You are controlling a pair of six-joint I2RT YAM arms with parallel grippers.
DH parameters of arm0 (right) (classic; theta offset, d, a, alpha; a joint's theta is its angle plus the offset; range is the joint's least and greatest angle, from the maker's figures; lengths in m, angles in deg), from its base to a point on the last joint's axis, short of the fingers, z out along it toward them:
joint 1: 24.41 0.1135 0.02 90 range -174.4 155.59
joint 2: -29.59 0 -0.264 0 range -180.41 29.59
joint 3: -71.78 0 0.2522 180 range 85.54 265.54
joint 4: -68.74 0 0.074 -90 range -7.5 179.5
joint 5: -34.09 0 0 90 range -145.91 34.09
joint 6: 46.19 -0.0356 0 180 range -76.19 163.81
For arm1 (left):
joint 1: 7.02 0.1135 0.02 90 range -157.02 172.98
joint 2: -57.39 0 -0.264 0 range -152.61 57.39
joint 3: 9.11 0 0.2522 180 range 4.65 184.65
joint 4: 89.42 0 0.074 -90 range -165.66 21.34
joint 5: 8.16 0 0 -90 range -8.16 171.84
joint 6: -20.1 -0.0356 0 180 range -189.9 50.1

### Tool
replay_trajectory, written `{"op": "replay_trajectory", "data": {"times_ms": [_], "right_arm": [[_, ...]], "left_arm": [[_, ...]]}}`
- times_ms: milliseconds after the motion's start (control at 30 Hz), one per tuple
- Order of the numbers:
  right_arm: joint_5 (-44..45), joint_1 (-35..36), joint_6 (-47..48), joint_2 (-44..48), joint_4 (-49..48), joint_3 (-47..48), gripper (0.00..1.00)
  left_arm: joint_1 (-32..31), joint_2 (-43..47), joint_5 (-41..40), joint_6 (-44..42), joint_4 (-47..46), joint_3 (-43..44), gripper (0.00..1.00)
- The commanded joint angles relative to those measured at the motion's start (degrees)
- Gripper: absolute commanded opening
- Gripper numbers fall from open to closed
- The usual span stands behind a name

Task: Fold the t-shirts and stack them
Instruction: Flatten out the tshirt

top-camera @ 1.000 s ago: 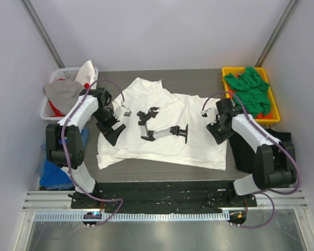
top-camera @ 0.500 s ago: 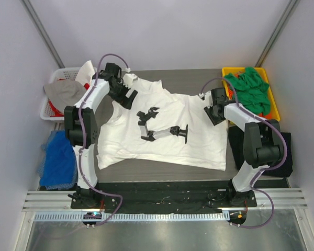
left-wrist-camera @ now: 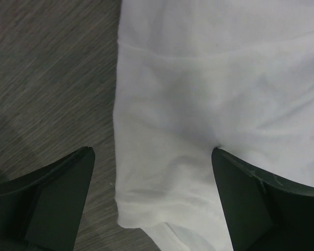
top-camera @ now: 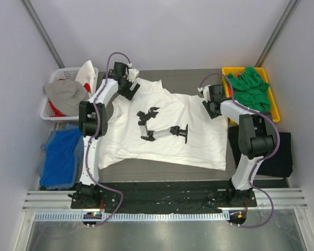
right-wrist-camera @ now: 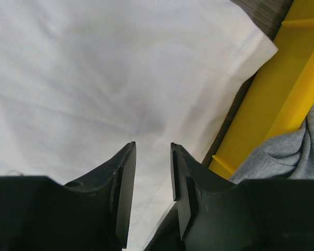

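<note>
Left jaws gape, right jaws narrowly apart, each over the white t-shirt (top-camera: 199, 141).

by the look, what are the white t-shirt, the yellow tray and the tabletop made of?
White t-shirt: soft knit cloth, probably cotton, matte. It lies in soft creases and has a stitched hem.
Yellow tray: looks like rigid plastic, with smooth, slightly glossy walls and a moulded rim.
Tabletop: dark grey, matte, with a wood-grain pattern. Whether it is laminate or real wood cannot be told.
</note>
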Motion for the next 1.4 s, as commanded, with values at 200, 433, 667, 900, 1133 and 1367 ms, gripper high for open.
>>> {"op": "replay_trajectory", "data": {"times_ms": [200, 433, 667, 900, 1133, 1367], "right_arm": [[0.95, -0.05, 0.75, -0.66, -3.28, 1.19, 0.39], [1.13, -0.14, 1.01, -0.23, -3.54, 1.45, 0.38], [1.66, -0.14, 1.28, 1.27, -3.63, 0.58, 0.38], [2.01, -0.06, 1.72, 1.71, -3.72, 0.22, 0.38], [2.97, -0.14, 2.25, 1.27, -3.8, 0.22, 0.38], [4.29, -0.05, 2.68, -0.48, -5.65, 1.89, 0.38]], "left_arm": [[-0.82, -3.85, -13.23, -0.47, -10.78, 5.71, 1.0], [-0.73, -3.33, -18.78, -3.81, -13.07, 0.53, 1.0], [-0.82, -3.59, -20.79, -5.31, -12.98, -0.89, 1.0], [-0.29, -5.44, -25.98, -7.68, -12.98, -0.44, 1.0], [2.25, -5.17, -27.91, -8.38, -13.07, -2.64, 1.0], [3.75, -4.56, -28.27, -8.3, -13.42, -5.36, 1.0]]}}
